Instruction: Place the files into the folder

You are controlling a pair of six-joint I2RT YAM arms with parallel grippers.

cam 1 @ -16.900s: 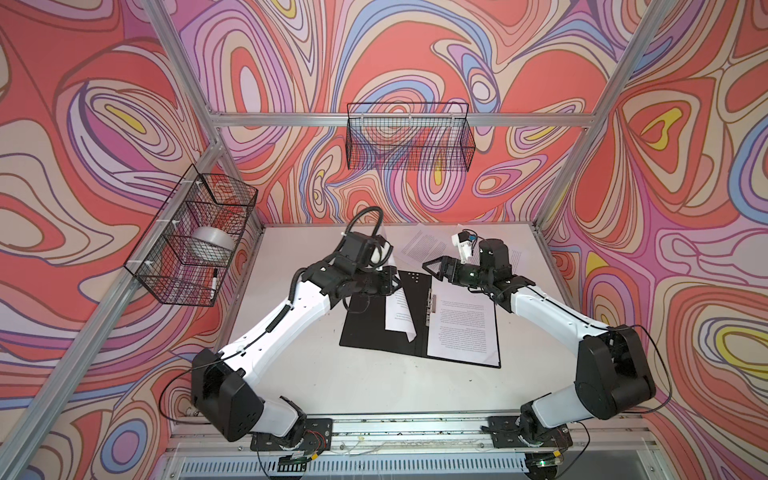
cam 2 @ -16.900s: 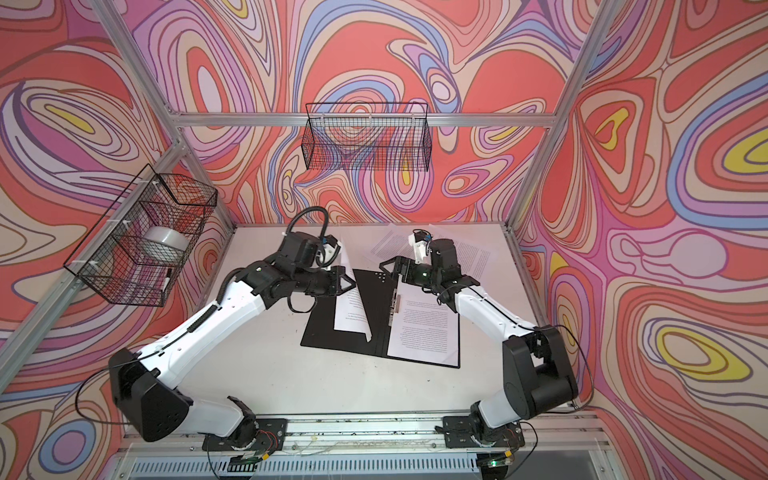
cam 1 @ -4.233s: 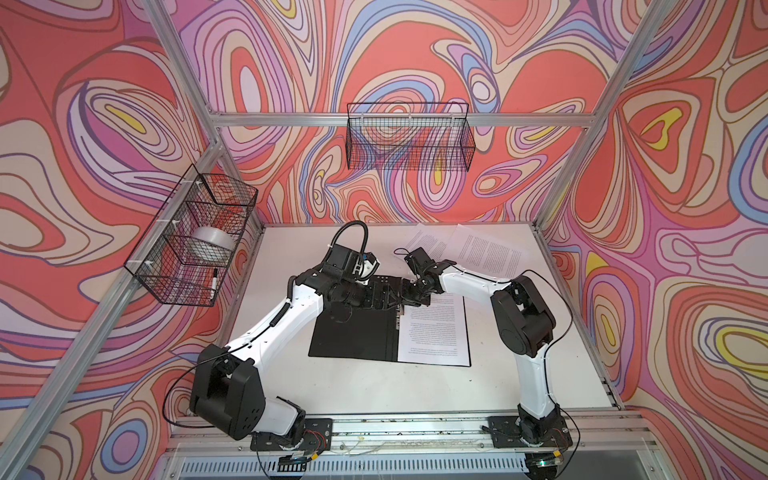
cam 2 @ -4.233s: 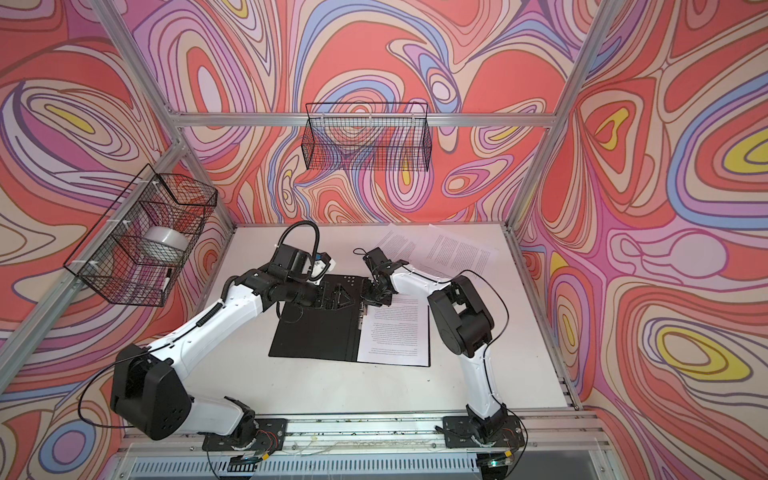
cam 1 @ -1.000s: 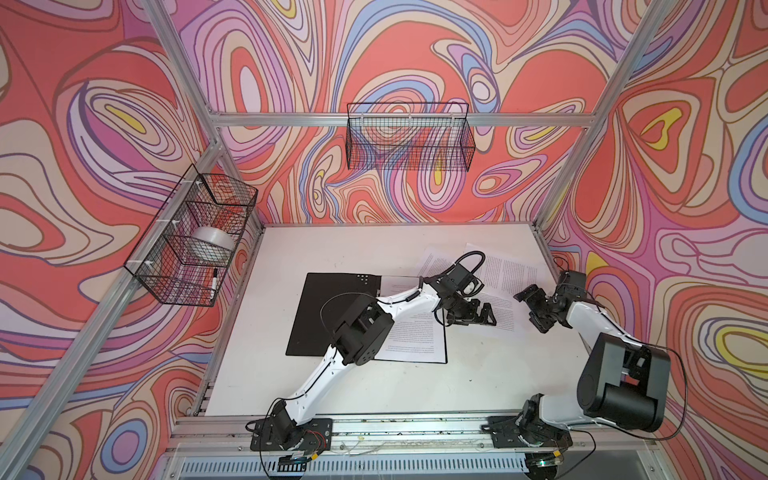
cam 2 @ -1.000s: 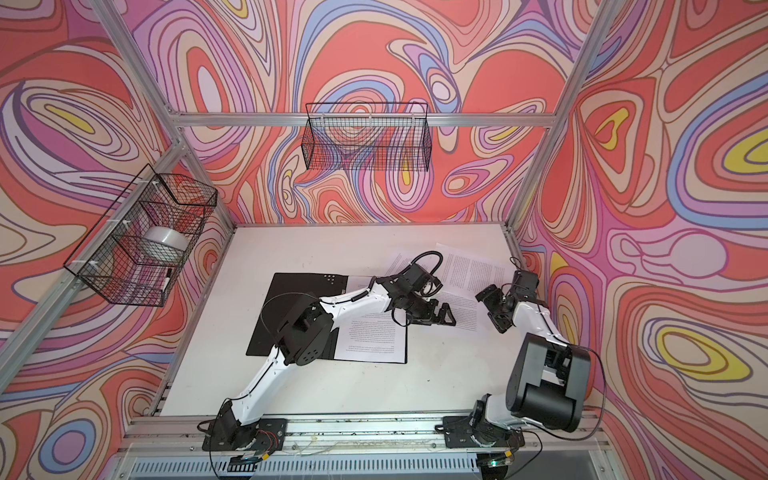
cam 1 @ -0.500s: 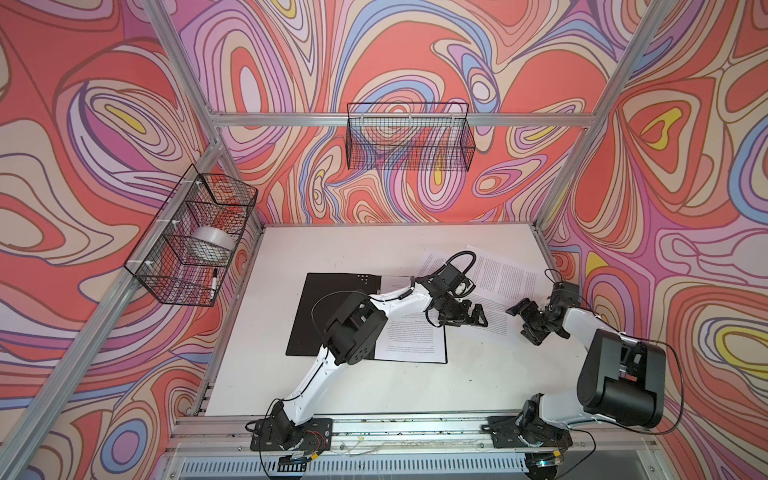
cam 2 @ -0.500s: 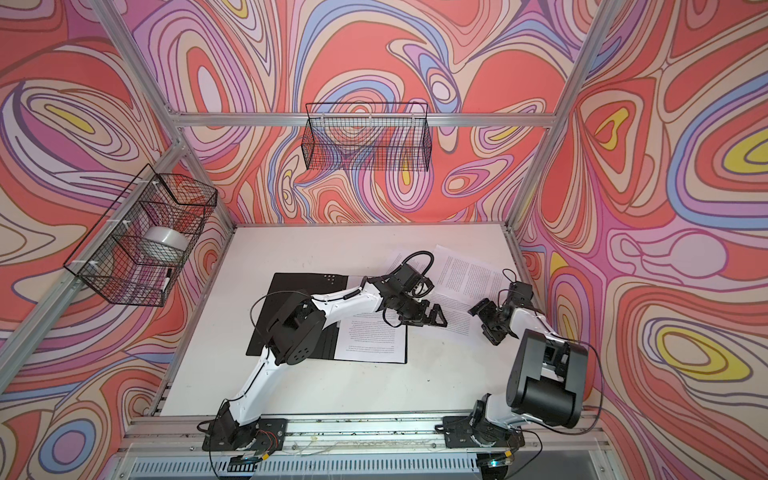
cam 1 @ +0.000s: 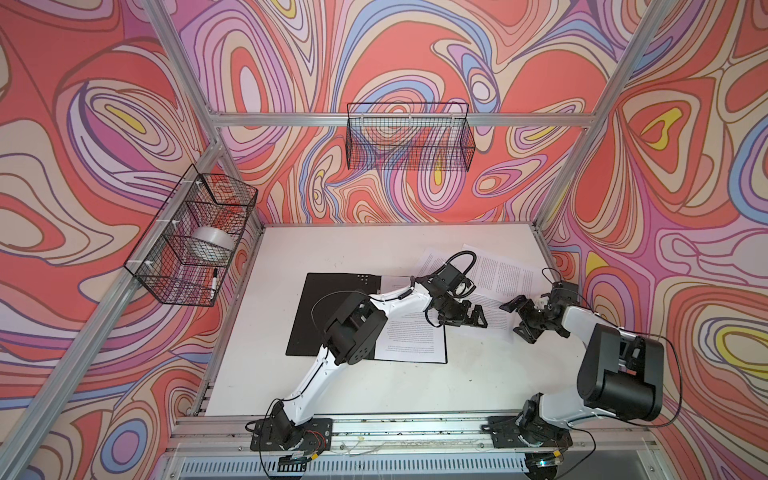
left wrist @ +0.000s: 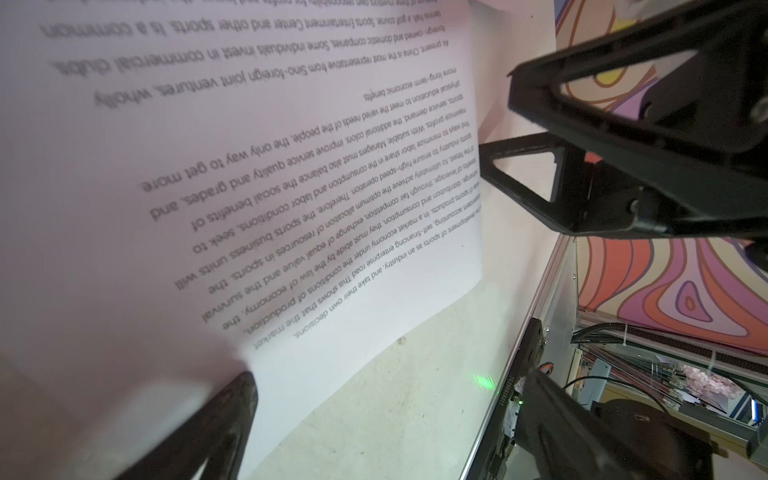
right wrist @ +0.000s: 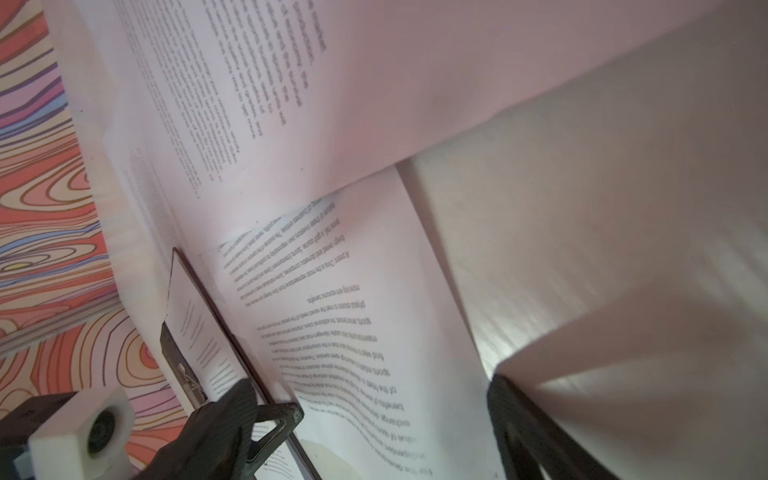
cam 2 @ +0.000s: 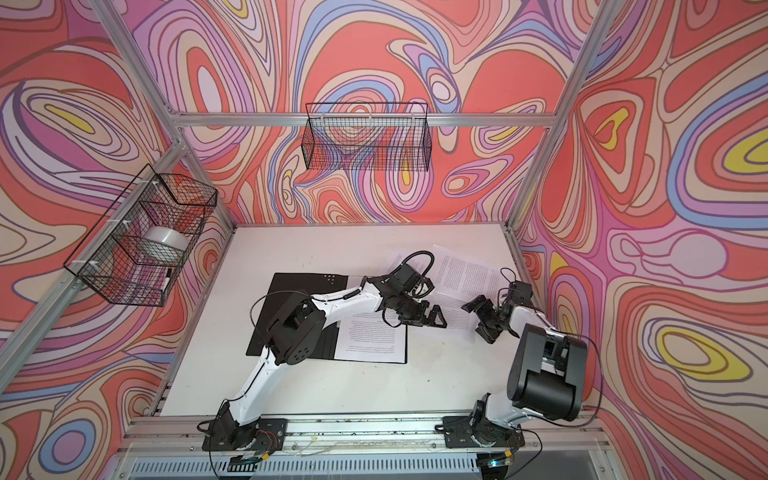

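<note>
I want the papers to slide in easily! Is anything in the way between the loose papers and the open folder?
No object lies on the table between the loose files and the folder; they lie close together. Only the robot's own left arm stretches across the folder's right half, its open left end effector over the files' edge.

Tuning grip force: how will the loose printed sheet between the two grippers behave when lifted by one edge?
Probably floppy: the sheet is thin and bows in the left wrist view. Likely very light, so a push may slide it over the smooth table. Hard pinching could crease it.
</note>
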